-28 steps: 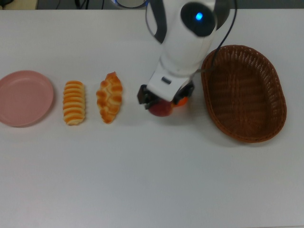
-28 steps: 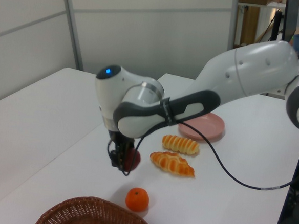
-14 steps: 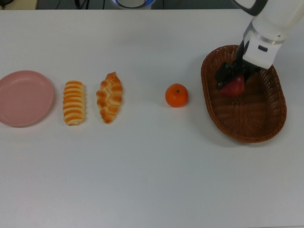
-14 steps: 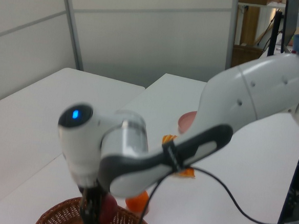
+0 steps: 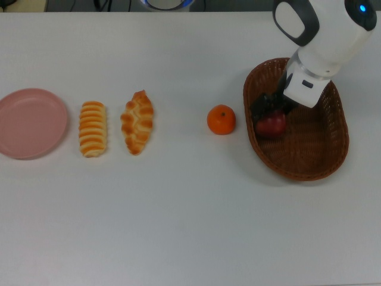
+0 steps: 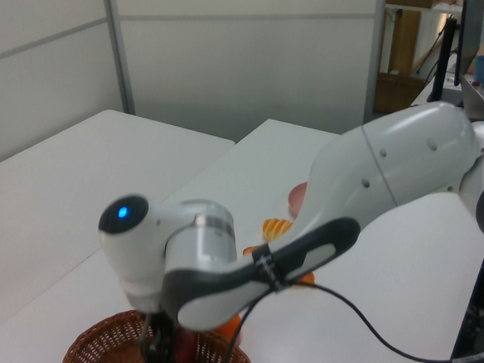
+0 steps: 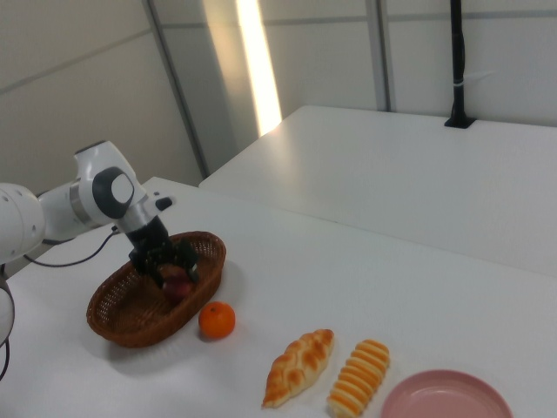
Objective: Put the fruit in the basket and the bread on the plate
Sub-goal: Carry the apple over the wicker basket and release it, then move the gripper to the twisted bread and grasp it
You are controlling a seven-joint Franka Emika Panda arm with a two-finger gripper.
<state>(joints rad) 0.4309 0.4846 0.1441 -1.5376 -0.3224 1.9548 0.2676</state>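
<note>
My gripper (image 5: 269, 119) is down inside the brown wicker basket (image 5: 297, 173), open around the dark red apple (image 5: 271, 126) near the basket's left wall in the top view. The right view shows the same gripper (image 7: 170, 266) astride the apple (image 7: 177, 283) low in the basket (image 7: 113, 326). An orange tangerine (image 5: 221, 119) lies on the table just left of the basket. Further left lie the braided bread (image 5: 137, 121) and the ribbed bread (image 5: 93, 128), then the pink plate (image 5: 30, 122), which holds nothing.
The white arm (image 5: 324, 42) reaches in from the top view's upper right, over the basket's far rim. In the left view the arm's bulk (image 6: 220, 263) hides most of the table behind it. White table (image 5: 178, 226) stretches along the near side.
The gripper has carried the apple lower and toward the top view's left within the basket. The basket has slid slightly toward the tangerine. Breads, plate and tangerine have not moved.
</note>
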